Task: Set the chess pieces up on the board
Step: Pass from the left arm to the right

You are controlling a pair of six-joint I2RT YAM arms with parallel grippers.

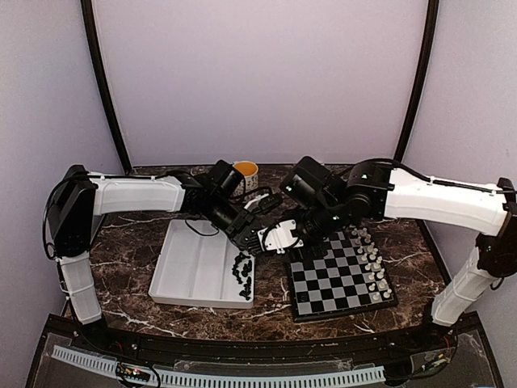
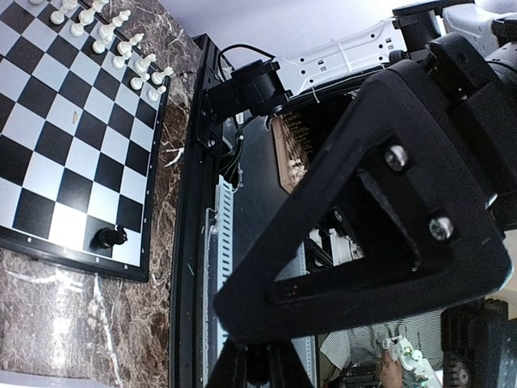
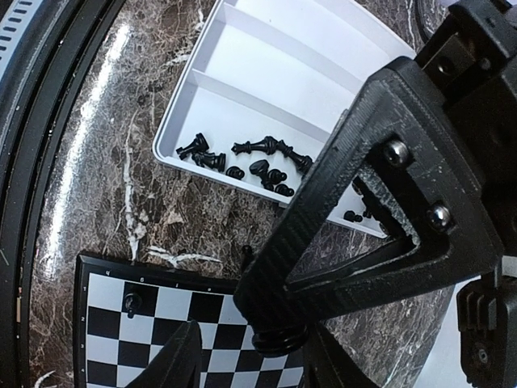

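Note:
The board (image 1: 323, 279) lies right of centre with white chess pieces (image 1: 368, 255) lined up along its right side. A single black piece (image 2: 111, 237) stands on the dark square next to a corner square. Several loose black pieces (image 3: 258, 158) lie in the white tray (image 1: 190, 271). Both grippers meet above the gap between tray and board. My left gripper (image 2: 262, 368) is shut on a black piece, whose round base (image 3: 279, 339) shows in the right wrist view. My right gripper (image 3: 250, 364) is open, its fingers (image 3: 174, 360) on either side of that base and apart from it.
A mug (image 1: 245, 170) with an orange inside stands at the back behind the left arm. The tray's other compartments (image 3: 266, 65) hold nothing. Dark marble tabletop (image 1: 129, 234) surrounds tray and board. A black rail (image 2: 190, 242) runs along the table's near edge.

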